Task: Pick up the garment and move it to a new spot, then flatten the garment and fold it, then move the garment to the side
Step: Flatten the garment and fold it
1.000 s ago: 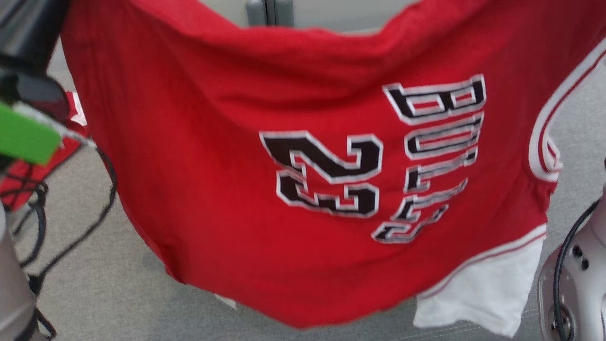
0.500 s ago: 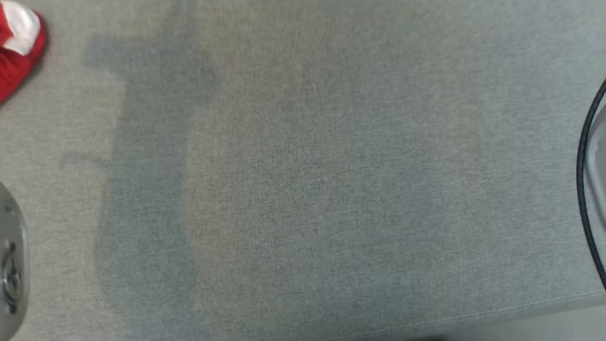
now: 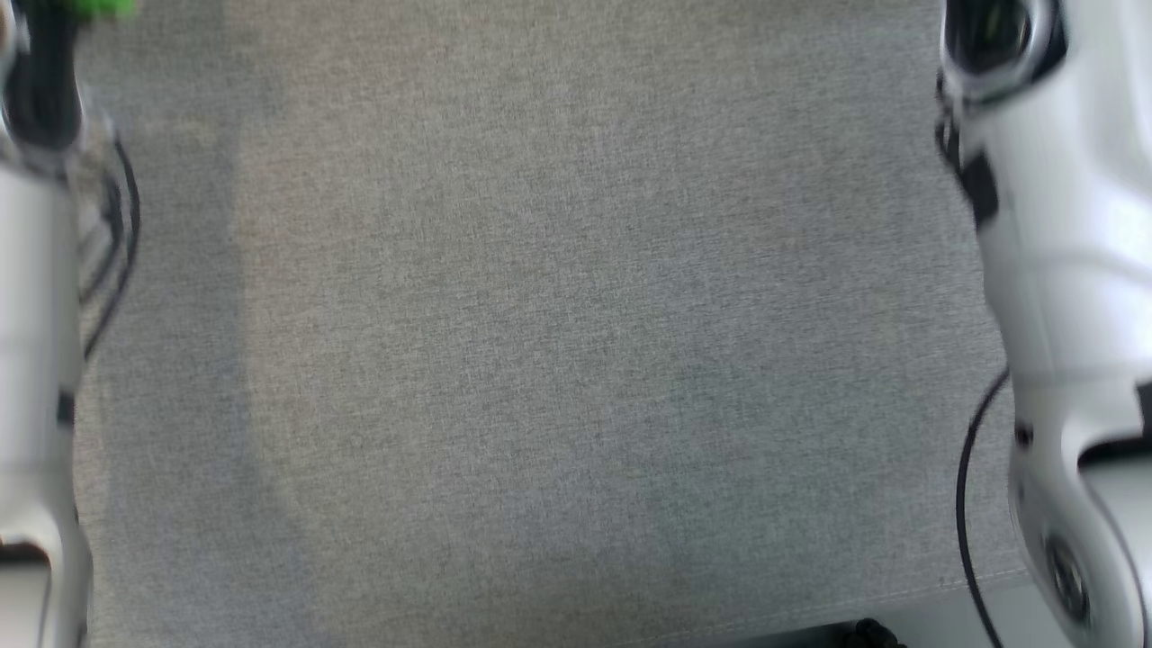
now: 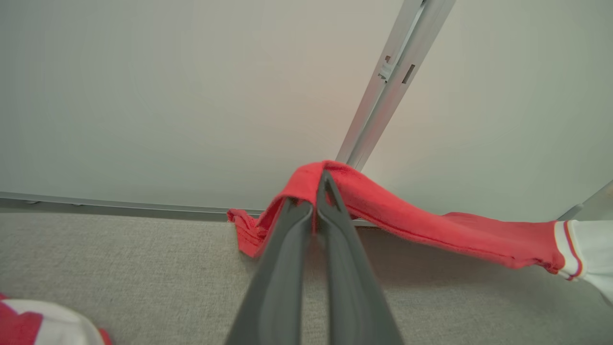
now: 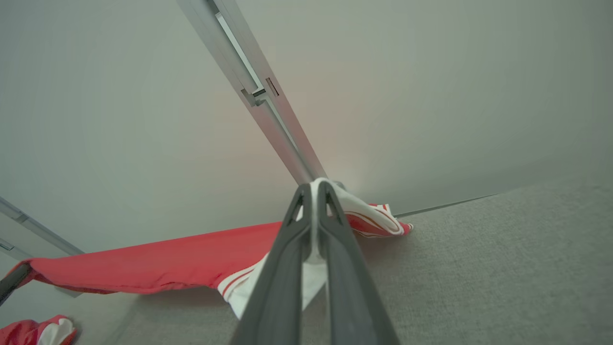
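The garment is a red jersey with white trim. In the left wrist view my left gripper point(image 4: 318, 191) is shut on a red edge of the garment point(image 4: 431, 230), which stretches away to the right above the grey table. In the right wrist view my right gripper point(image 5: 313, 189) is shut on a white-trimmed part of the garment point(image 5: 158, 263), with red cloth spanning off to the left. A loose red and white end point(image 4: 28, 326) lies on the surface, low at the left of both wrist views point(image 5: 43, 331). The head view has my pale forearms at its left point(image 3: 36, 360) and right point(image 3: 1053, 270).
A grey cloth-covered table point(image 3: 576, 324) lies between my arms, its front edge point(image 3: 900, 605) at the lower right. Pale wall panels point(image 4: 191, 96) with an aluminium rail point(image 4: 383, 96) stand right behind the table. Black cables point(image 3: 967, 486) hang by my arms.
The head camera has swung down. A second ago the held-up red jersey covered its view; now it looks at bare grey surface between my forearms. Both grips stay shut.
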